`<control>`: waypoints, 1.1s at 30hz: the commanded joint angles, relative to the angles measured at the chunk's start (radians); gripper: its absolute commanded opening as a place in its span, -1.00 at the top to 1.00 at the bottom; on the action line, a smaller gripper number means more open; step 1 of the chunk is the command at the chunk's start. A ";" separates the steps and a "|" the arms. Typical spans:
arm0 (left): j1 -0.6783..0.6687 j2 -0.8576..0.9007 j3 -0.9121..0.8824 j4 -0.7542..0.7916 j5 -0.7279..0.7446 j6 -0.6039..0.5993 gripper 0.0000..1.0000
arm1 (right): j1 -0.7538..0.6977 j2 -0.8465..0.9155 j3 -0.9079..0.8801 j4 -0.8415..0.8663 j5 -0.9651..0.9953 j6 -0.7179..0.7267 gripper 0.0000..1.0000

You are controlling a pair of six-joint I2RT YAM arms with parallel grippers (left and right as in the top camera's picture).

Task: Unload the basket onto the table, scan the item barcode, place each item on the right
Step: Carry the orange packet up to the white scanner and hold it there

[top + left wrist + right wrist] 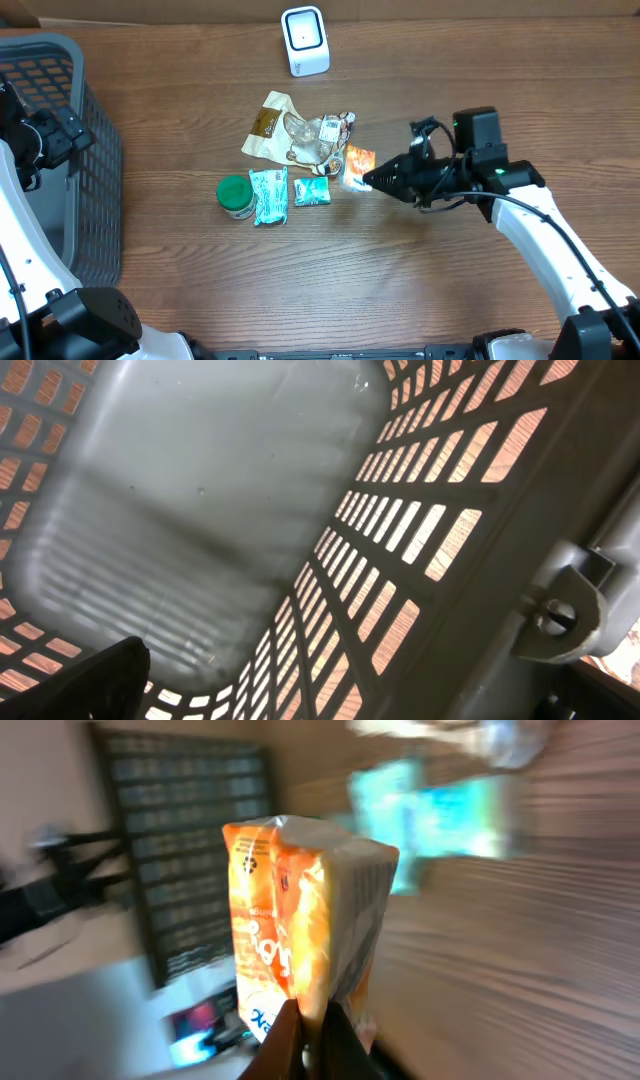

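Observation:
My right gripper (373, 181) is shut on the lower edge of an orange snack packet (358, 164), pinched just right of the pile in the middle of the table. In the right wrist view the orange packet (300, 910) stands upright above the closed fingers (288, 1045), and the background is smeared. The white barcode scanner (305, 41) stands at the table's far edge, apart from the packet. My left gripper (50, 135) hangs over the grey basket (75, 190) at the far left. Its dark finger (85, 680) shows at the wrist view's bottom left, jaws wide open and empty.
A pile lies left of the packet: a green-lidded tub (235, 195), two teal packets (268, 195) (312, 190), a tan bag (272, 125) and a clear wrapper (320, 135). The basket's slatted wall (400, 560) fills the left wrist view.

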 commanded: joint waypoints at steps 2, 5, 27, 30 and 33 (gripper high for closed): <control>0.006 0.012 -0.003 0.000 -0.010 0.022 -0.99 | 0.040 -0.008 0.099 -0.126 0.310 -0.082 0.92; 0.006 0.012 -0.003 0.000 -0.010 0.022 -1.00 | 0.094 -0.003 0.277 -0.332 0.557 -0.104 0.92; 0.006 0.012 -0.003 0.000 -0.010 0.022 -1.00 | 0.425 0.544 0.809 0.140 1.529 -0.983 0.92; 0.006 0.012 -0.003 0.000 -0.010 0.022 -1.00 | 0.424 0.621 0.809 0.327 1.530 -1.161 0.92; 0.006 0.012 -0.003 0.000 -0.010 0.022 -1.00 | 0.424 0.687 0.809 0.499 1.514 -1.300 0.92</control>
